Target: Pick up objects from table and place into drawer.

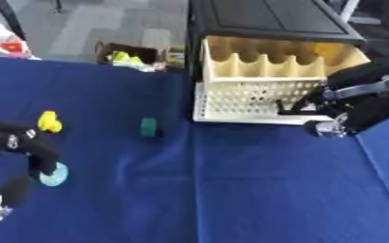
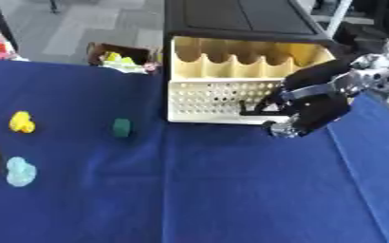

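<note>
Right robot hand (image 2: 310,111) is seen at the open drawer's (image 2: 231,97) front right corner, fingers curled, nothing seen pinched. Left robot hand (image 1: 19,144) is held open, well above a light-blue object (image 2: 19,172) lying free on the cloth. Yellow object (image 2: 21,122) and green object (image 2: 121,127) lie apart on the blue surface (image 2: 214,190), left of the drawer.

A matt blue cloth (image 1: 231,190) covers the table, lying mostly smooth with soft creases near the middle. The drawer (image 2: 223,97) looks like cream plastic, its front wall perforated in a fine lattice, set in a black cabinet (image 1: 264,19) of smooth, faintly glossy plastic. The right hand (image 2: 314,111) shows matt black casing with silvery metal joints. The left hand (image 1: 19,147) is matt black. The yellow piece (image 1: 49,121), green piece (image 1: 149,127) and pale blue piece (image 2: 20,171) look smooth, like plastic.
</note>
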Controlling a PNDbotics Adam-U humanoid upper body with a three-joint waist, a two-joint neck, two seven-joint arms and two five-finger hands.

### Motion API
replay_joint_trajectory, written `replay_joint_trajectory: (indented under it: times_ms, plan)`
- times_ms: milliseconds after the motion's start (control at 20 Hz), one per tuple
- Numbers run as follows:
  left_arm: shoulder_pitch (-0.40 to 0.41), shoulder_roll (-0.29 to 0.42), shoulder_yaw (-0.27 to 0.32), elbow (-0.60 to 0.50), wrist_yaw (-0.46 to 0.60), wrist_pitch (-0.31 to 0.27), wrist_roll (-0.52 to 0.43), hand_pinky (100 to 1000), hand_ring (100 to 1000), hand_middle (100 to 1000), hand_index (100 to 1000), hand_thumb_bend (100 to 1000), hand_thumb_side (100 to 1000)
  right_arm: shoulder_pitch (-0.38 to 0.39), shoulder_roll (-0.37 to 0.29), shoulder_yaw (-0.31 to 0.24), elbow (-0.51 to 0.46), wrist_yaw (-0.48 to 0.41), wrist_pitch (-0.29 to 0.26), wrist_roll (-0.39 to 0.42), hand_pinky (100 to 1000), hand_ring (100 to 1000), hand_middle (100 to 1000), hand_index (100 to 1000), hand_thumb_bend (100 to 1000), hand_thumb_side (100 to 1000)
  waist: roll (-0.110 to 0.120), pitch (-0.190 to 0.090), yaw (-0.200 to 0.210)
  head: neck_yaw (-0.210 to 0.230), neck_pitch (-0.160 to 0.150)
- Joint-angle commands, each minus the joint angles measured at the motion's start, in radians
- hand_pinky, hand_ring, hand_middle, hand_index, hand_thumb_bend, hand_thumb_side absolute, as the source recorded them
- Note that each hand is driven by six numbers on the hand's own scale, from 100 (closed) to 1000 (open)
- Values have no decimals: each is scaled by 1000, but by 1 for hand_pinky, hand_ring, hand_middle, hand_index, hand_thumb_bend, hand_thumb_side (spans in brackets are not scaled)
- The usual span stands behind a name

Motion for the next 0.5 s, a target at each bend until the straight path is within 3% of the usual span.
replay_joint_trajectory:
  times_ms: [50,500]
  plan:
    - [-10,26,9,-8,-2,-2,-4,382,515,529,733,100,560,11,-21,-6,4,-58,46,1,243,361,477,961,100,1000,6,-18,3,-2,-7]
    - [-12,27,7,-7,0,-6,-5,383,517,531,732,100,554,31,-68,-20,-83,-185,166,1,264,385,483,962,100,1000,7,-19,3,-3,-6]
